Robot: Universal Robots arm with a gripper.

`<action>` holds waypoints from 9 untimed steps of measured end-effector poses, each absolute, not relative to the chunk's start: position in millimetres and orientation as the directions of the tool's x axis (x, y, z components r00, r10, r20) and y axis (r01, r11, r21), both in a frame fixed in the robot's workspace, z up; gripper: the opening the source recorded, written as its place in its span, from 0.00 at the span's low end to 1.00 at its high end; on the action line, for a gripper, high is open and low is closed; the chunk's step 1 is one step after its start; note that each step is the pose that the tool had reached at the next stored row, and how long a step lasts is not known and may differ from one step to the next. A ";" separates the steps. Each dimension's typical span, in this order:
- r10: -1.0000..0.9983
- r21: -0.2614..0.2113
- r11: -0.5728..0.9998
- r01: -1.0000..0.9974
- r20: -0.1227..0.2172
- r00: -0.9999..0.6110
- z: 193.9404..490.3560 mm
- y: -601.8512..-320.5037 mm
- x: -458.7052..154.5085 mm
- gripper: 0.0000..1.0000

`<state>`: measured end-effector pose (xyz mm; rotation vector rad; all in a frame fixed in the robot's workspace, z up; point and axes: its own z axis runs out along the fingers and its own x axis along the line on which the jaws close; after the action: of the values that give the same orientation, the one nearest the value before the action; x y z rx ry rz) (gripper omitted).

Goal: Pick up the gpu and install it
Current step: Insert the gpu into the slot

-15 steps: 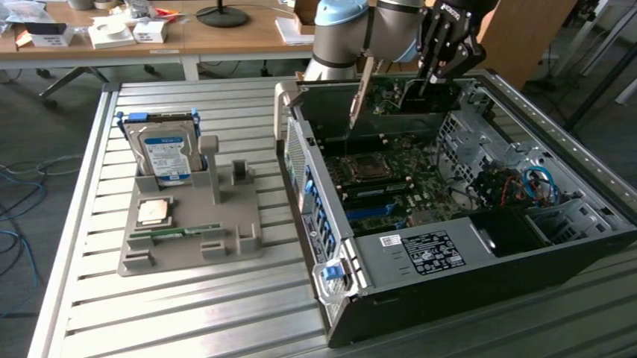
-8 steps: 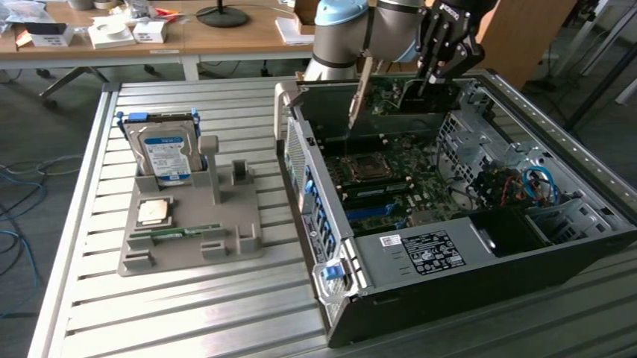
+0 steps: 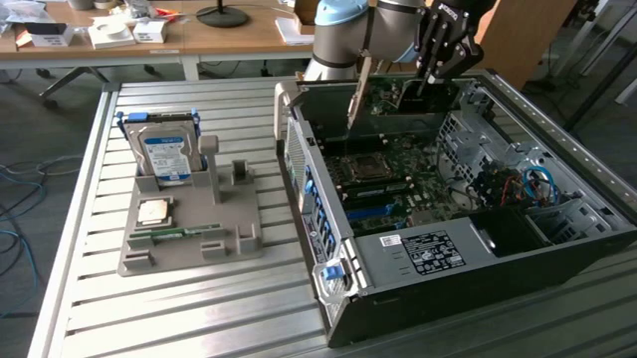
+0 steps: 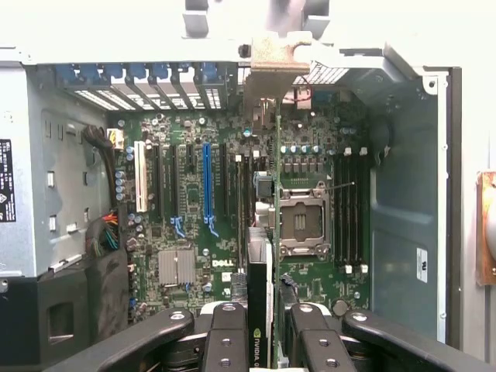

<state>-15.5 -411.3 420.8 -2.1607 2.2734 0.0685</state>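
The gpu (image 3: 390,97), a dark green board with a pale metal end bracket, hangs on edge above the far end of the open computer case (image 3: 448,298). My gripper (image 3: 431,78) is shut on the card's top edge. The wrist view looks straight down the card. There the gpu (image 4: 260,294) is a thin edge clamped between my two black fingers (image 4: 225,333), with its bracket at the case's rear slot openings. Below it lies the motherboard (image 4: 178,232). The card hangs between the blue slot (image 4: 207,182) and the CPU socket (image 4: 301,221), apart from the board.
On the exterior view's left, a grey holder (image 3: 189,246) carries a silver hard drive (image 3: 167,153), a CPU (image 3: 154,212) and a RAM stick (image 3: 174,233). Drive cages and blue cables (image 3: 538,186) fill the case's right side. Cluttered desks stand behind the table.
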 end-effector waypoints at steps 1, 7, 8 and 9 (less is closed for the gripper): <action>-0.998 0.029 0.050 -0.998 -0.033 -0.051 420.8 -411.3 -16.1 0.26; -0.998 0.028 0.050 -0.998 -0.033 -0.051 420.8 -411.3 -21.7 0.26; -0.998 0.028 0.050 -0.998 -0.033 -0.051 420.8 -411.3 -22.6 0.26; -0.998 0.028 0.050 -0.998 -0.033 -0.051 420.8 -411.3 -23.5 0.26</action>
<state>-23.5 -411.3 420.8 -2.1606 2.2733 0.0682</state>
